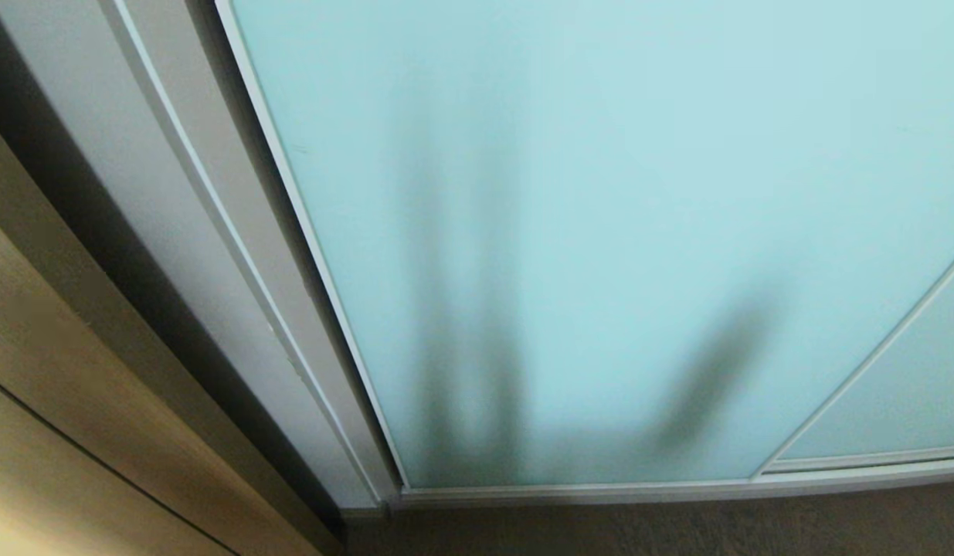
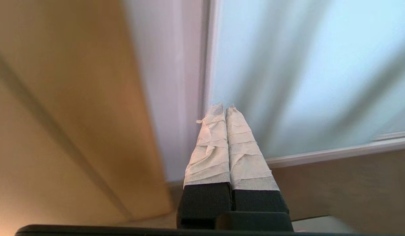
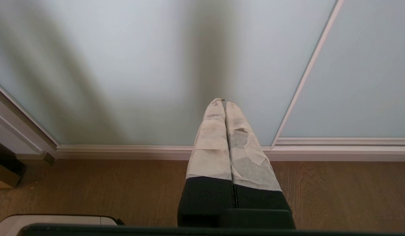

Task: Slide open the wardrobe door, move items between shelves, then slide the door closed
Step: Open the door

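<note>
The sliding wardrobe door (image 1: 600,232) is a tall frosted aqua glass panel in a slim pale frame, and it fills the head view, standing shut. No arm shows there, only soft shadows on the glass. In the left wrist view my left gripper (image 2: 225,106) is shut with nothing in it, its taped tips pointing at the door's (image 2: 304,82) left frame edge. In the right wrist view my right gripper (image 3: 224,102) is shut and empty, held in front of the door (image 3: 123,65) well above the floor. The items and the shelves are hidden behind the glass.
A second glass panel (image 1: 909,386) overlaps at the right, behind a slanted frame strip. Left of the door stand the white wardrobe side (image 1: 175,232) and a tan wooden panel (image 1: 44,386). Wooden floor (image 3: 91,186) runs along the bottom track (image 3: 156,150).
</note>
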You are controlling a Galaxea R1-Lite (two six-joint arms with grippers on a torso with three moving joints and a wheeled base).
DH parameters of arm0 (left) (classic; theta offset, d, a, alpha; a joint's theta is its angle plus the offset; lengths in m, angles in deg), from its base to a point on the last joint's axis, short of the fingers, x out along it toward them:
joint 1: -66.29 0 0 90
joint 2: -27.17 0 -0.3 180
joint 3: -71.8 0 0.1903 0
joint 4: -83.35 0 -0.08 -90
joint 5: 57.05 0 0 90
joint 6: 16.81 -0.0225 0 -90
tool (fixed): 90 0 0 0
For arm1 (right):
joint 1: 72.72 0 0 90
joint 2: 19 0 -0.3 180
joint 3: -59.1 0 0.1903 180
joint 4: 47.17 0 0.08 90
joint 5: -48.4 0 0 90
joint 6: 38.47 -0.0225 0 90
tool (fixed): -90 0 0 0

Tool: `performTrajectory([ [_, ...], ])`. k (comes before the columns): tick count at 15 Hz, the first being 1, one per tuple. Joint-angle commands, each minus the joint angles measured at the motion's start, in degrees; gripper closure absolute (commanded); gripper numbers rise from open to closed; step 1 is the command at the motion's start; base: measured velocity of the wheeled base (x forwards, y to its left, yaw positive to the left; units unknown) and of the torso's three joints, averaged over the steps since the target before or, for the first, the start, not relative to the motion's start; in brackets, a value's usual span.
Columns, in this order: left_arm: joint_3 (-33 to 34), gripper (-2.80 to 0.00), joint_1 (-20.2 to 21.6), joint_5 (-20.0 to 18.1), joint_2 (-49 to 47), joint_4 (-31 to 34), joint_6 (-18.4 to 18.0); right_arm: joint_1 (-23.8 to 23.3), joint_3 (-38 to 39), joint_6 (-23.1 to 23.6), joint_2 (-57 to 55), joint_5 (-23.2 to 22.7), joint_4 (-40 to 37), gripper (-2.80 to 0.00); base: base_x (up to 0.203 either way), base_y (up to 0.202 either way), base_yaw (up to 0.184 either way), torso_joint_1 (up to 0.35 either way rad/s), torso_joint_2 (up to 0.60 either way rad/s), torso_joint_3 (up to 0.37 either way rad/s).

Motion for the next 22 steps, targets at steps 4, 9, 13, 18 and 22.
performTrajectory([
  [4,-22.9,0.0,0.03,-11.54,-26.81,0.7,4.84,0.0,0.09,0.04,-0.07,0.0,0.02,0.0,0.0,0.0,0.0,0.0,0.0,0.0],
  [9,-31.15,0.0,-0.23,-22.09,-39.58,1.78,6.26,0.0,0.08,0.04,-0.07,0.0,0.02,0.0,0.0,0.0,0.0,0.0,0.0,0.0],
  [13,-38.12,0.0,-1.47,-22.39,-47.21,1.24,10.34,0.0,0.09,-0.03,-0.07,0.0,0.02,0.0,0.0,0.0,0.0,0.0,0.0,0.0],
  [18,-41.4,0.0,-4.17,-21.94,-50.23,1.88,10.8,0.0,0.0,-0.03,-0.07,0.0,0.02,0.0,0.0,0.0,0.0,0.0,0.0,0.0],
  [22,-42.53,0.0,-6.33,-15.89,-53.95,1.42,10.79,0.0,0.01,-0.03,-0.07,0.0,0.02,0.0,0.0,0.0,0.0,0.0,0.0,0.0],
])
